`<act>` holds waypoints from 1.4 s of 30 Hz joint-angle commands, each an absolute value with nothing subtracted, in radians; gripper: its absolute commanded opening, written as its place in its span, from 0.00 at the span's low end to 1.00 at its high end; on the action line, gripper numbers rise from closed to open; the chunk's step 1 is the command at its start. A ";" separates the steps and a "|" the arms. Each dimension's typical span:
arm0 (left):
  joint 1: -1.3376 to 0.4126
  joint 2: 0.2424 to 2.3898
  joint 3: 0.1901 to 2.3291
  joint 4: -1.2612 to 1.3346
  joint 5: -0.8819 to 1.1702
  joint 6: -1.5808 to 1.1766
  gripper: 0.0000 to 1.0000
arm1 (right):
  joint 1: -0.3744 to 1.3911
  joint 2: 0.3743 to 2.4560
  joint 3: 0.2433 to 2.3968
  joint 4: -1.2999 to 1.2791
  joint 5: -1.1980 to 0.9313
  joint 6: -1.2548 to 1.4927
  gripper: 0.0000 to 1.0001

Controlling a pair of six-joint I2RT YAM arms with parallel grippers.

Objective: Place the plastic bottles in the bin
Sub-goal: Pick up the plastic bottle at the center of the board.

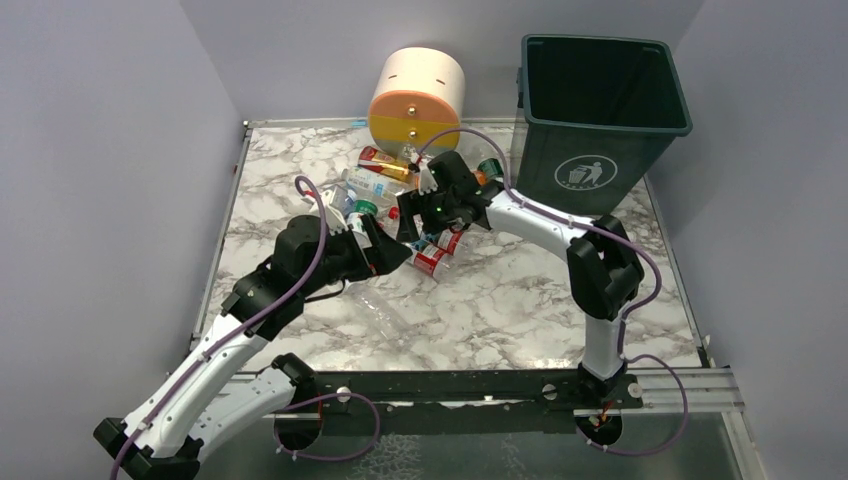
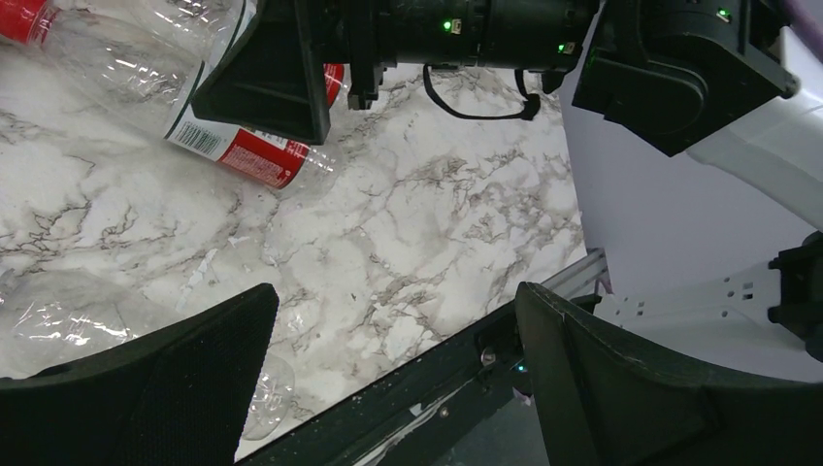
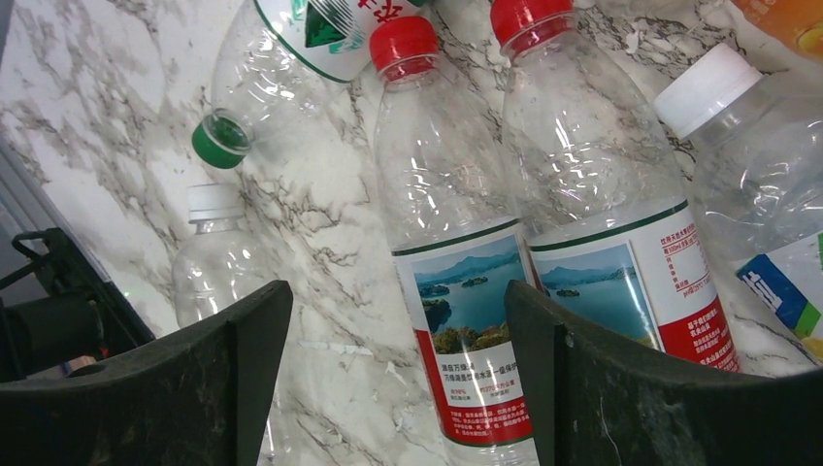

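Red-capped bottle [image 3: 456,291] lies flat between the parted, empty jaws of the right gripper [image 3: 393,335], its long axis six-to-twelve o'clock, cap at twelve. The left gripper [image 2: 398,340], spread and empty, is farther off. The bin [image 1: 600,170] stands at two o'clock.

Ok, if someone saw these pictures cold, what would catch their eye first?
The tall dark green bin stands at the far right of the table, no bottle showing inside it. Left of it lies a heap of plastic bottles, the right gripper open astride a red-capped bottle there, the left gripper open just beside. Behind the heap sits a cream and orange round drawer unit.
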State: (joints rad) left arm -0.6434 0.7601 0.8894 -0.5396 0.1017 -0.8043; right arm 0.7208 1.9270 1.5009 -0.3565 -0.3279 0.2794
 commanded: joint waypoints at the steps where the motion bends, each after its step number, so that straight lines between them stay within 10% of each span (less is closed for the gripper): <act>1: -0.641 0.738 0.876 -0.515 0.118 -0.805 0.99 | 0.737 1.968 1.534 -0.352 -0.257 0.273 0.83; 42: -0.641 0.697 0.856 -0.524 0.112 -0.815 0.99 | 0.844 2.122 1.572 -0.432 -0.025 0.203 0.74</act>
